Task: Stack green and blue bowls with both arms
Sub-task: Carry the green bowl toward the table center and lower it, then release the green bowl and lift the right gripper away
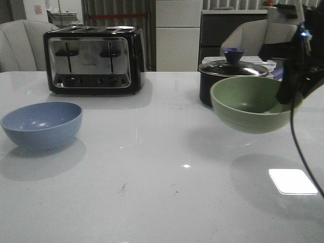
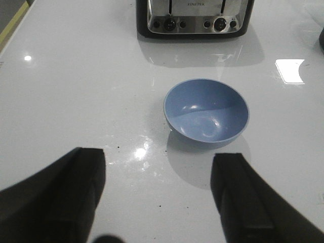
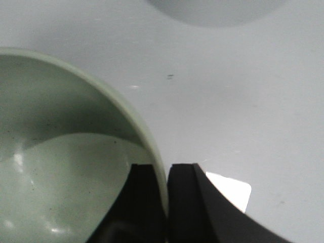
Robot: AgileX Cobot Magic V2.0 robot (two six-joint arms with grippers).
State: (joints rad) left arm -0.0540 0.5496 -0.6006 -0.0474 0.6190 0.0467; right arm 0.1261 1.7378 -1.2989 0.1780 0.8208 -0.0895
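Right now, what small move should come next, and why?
Probably carry the green bowl leftward toward the blue bowl. The right gripper pinches its rim and holds it clear of the table; the blue bowl sits empty, the left gripper open and apart from it.

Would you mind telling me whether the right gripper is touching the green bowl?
Touching: in the right wrist view, the right gripper has its jaws pinched on either side of the green bowl rim.

Staged kitchen corner in a lab or office room, glossy white table [image 1: 152, 202], chrome four-slot toaster [image 1: 93, 61], lidded dark saucepan [image 1: 230, 76], grey upholstered chairs [image 1: 20, 43], white cabinets [image 1: 178, 35], vertical blinds [image 1: 116, 12] behind
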